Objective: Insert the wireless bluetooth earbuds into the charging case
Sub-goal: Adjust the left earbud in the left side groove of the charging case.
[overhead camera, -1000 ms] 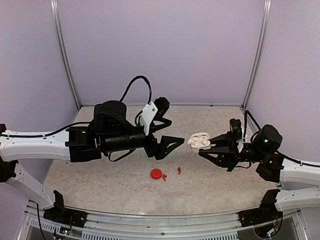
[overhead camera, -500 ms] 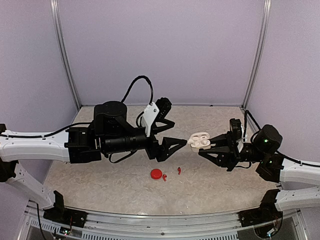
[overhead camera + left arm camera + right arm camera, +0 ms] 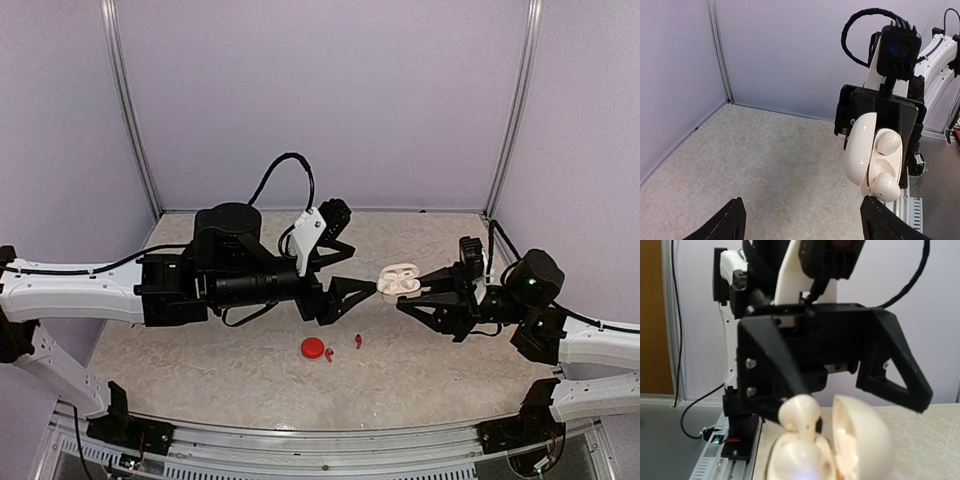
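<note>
With right gripper [image 3: 408,294] clamped on the open glossy white clamshell charging case [image 3: 400,278], steer the spread-open left gripper [image 3: 364,268], just beside the case, onto the small white plastic earbud [image 3: 799,414] standing proud inside; press gently, squarely.

the worktop [image 3: 250,375] is beige with pale marbled veining. the charging case [image 3: 398,279] is glossy cream-white, and the earbuds [image 3: 888,142] sitting in it are the same cream-white. the round case [image 3: 313,347] on the worktop is bright red, and so are the two loose buds [image 3: 358,341] beside it. the left end effector [image 3: 358,270] and the right end effector [image 3: 408,296] are matt black. the arm links [image 3: 70,290] are white with black joints. the walls [image 3: 320,100] are pale lilac.
</note>
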`<state>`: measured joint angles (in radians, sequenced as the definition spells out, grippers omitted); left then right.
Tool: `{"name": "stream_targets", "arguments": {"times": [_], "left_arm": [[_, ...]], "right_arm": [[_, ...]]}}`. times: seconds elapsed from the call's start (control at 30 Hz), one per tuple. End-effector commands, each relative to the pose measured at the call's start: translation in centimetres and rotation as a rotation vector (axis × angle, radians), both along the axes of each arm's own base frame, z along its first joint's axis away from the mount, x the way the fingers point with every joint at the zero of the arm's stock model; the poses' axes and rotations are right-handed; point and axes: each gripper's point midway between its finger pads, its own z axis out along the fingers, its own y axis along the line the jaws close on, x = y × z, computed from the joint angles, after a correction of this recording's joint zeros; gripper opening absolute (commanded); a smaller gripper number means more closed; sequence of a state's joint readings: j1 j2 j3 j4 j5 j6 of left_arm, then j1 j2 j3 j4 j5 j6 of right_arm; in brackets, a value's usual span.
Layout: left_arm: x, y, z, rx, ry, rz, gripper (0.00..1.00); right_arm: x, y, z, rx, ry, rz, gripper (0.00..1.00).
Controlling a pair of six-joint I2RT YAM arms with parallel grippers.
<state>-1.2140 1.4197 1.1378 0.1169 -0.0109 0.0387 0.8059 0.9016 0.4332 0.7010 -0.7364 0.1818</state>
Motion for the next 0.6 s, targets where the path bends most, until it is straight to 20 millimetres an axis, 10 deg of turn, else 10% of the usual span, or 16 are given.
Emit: {"name": "stream_targets", "arguments": {"times": [0.0, 0.57], "left_arm": [[-1.4, -1.0, 1.1, -0.016, -0.017, -0.059, 0.79], [-1.7, 0.6, 0.3, 0.036, -0.036, -0.129, 0.78]], "right_arm": [[0.6, 0.0, 0.8, 0.017, -0.003, -0.022, 0.00], [0.2, -0.2, 0.8, 0.018, -0.012, -0.009, 0.00]]}}
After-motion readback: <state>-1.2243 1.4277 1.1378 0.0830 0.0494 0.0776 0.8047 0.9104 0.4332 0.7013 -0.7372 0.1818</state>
